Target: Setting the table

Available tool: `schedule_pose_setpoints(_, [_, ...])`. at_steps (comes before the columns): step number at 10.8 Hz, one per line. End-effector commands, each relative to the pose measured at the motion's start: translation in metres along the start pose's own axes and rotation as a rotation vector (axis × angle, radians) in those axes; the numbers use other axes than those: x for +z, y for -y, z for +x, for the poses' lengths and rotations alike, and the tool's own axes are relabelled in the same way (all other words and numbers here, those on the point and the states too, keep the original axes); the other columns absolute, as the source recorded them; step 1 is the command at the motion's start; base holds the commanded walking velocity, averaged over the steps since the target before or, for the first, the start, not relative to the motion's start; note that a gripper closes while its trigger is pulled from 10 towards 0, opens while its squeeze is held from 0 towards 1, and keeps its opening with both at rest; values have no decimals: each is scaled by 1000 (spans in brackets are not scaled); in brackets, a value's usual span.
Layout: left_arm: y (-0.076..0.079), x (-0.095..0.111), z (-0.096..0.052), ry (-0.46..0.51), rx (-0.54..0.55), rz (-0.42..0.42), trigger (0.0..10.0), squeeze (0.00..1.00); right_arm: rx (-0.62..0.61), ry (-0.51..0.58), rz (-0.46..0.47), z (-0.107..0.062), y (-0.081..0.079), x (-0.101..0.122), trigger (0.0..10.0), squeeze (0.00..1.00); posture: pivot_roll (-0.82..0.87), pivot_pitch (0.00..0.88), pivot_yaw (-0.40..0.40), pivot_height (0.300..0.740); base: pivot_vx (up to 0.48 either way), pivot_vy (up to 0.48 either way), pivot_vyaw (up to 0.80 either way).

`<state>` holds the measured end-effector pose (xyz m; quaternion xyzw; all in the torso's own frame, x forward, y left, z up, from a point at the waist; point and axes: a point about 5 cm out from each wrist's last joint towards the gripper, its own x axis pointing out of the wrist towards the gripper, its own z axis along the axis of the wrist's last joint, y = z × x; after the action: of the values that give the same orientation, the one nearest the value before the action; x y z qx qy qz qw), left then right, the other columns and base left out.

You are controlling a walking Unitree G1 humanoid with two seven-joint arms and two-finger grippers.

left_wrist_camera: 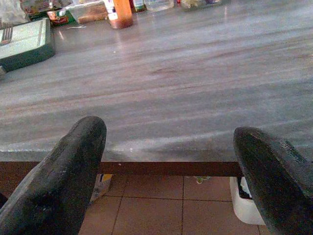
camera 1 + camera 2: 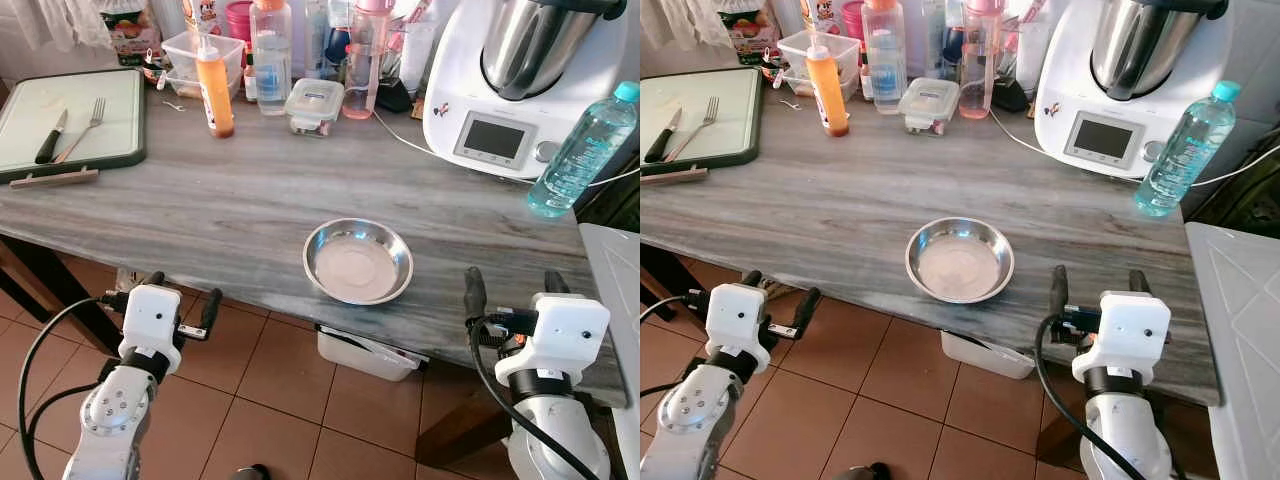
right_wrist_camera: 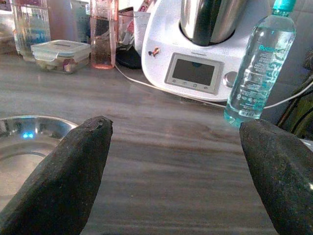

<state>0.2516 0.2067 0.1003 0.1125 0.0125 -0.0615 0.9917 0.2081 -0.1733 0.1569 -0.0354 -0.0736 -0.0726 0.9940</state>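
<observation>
- Left gripper [image 2: 182, 296]: hovers at the near edge of the grey wooden table [image 2: 220, 210], to the left of the steel bowl [image 2: 358, 260]; its two black fingers [image 1: 58, 181] are spread wide and grasp nothing.
- Right gripper [image 2: 512, 288]: sits over the near edge of the table, just right of the steel bowl; fingers [image 3: 63, 166] are spread wide and grasp nothing.
- Steel bowl: stands upright near the front edge of the table, between the two grippers, touching neither.
- Cutting board [image 2: 70, 120]: lies at the far left of the table, well apart from the bowl. A fork [image 2: 85, 125] and a black-handled knife [image 2: 50, 140] lie side by side on it.
- Orange squeeze bottle [image 2: 214, 88]: stands upright behind the bowl and to its left, near the cutting board.
- Lidded food container [image 2: 314, 105]: sits behind the bowl, right of the orange bottle.
- Pink tumbler [image 2: 364, 60]: stands just right of the food container.
- White kitchen machine [image 2: 520, 80]: stands behind and to the right of the bowl, its display facing front.
- Blue-tinted water bottle [image 2: 585, 150]: stands upright by the right side of the machine.
- White bin [image 2: 365, 352]: sits on the tiled floor under the table, below the bowl.
</observation>
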Motion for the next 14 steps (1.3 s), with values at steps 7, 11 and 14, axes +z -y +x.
schedule_pose_setpoints(7, [9,3,13,18,-70,37,10000,0,-34,-17,16,-3,3,-4,10000,0,137,114,1,740,0,0,-246])
schedule_pose_setpoints(11, [7,-3,15,0,-59,43,10000,0,-29,-21,20,-2,0,-5,10000,0,142,115,2,740,0,0,0])
schedule_pose_setpoints(14, [6,-7,17,-8,-55,37,10000,0,-28,-22,22,-1,0,-6,10000,0,142,115,3,740,0,0,0])
